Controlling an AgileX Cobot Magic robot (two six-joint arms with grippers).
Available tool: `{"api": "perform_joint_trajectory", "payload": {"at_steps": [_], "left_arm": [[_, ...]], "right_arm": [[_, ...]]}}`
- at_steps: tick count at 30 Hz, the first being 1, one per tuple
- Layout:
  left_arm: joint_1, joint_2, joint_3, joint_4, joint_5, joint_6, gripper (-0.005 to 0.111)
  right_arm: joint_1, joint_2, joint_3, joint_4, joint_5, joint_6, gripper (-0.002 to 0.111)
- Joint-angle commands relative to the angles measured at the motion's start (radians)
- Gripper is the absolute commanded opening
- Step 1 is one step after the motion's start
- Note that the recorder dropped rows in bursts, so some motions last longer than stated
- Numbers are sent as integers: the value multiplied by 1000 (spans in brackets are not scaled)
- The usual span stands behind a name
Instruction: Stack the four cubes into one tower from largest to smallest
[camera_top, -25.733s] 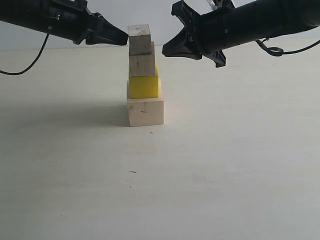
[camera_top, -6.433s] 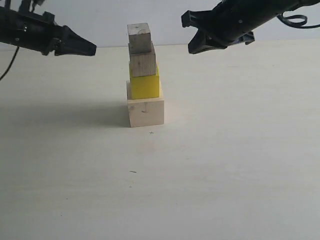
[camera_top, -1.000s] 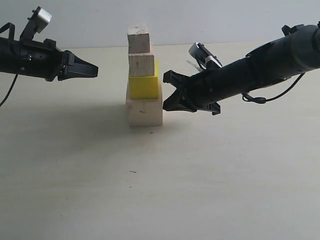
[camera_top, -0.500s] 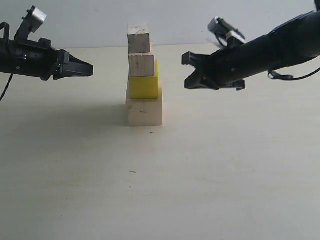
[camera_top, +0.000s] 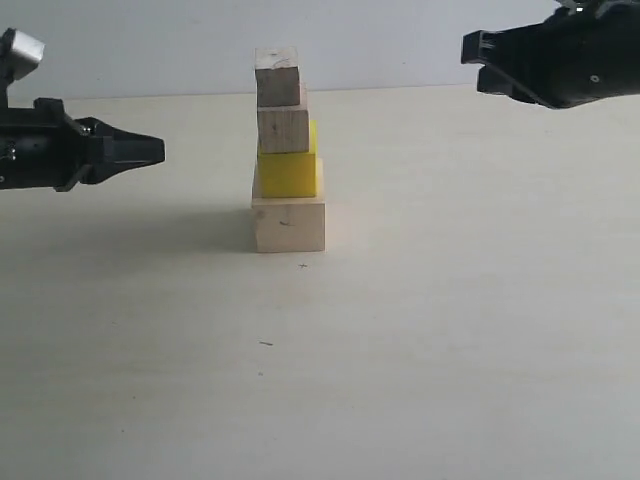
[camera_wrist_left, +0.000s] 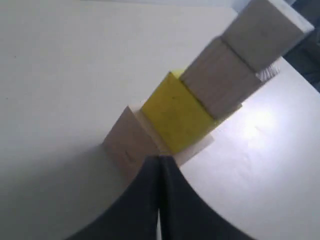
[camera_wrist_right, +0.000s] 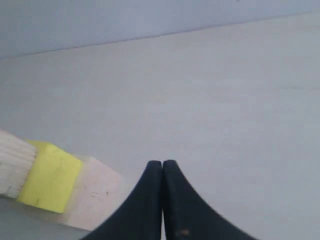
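The tower (camera_top: 287, 170) stands complete. I hold the left gripper (camera_top: 152, 151) and right gripper (camera_top: 476, 60), both closed empty, well apart from it, avoiding knocks.

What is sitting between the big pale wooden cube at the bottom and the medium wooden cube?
The bright yellow cube sits between them, clearest in the exterior view.

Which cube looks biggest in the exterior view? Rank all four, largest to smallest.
1. bottom wood cube
2. yellow cube
3. third wood cube
4. top wood cube
The last two look nearly alike, so their order is unsure.
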Motion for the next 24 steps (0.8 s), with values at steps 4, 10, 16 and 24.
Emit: {"api": "perform_joint_trajectory", "payload": {"at_steps": [4,10,16,24], "left_arm": [[3,-210,118,-24,-18,19,0],[3,-235,118,-24,-16,-34,0],[3,-235,118,-24,-16,-32,0],[3,-235,118,-24,-16,-29,0]], "right_arm": [[-6,-251,168,-8,-59,-14,0],[-6,-345,168,-8,-39,-10,0],[-6,-347,168,-8,-39,-10,0],[-6,-347,168,-8,-39,-10,0]]}}
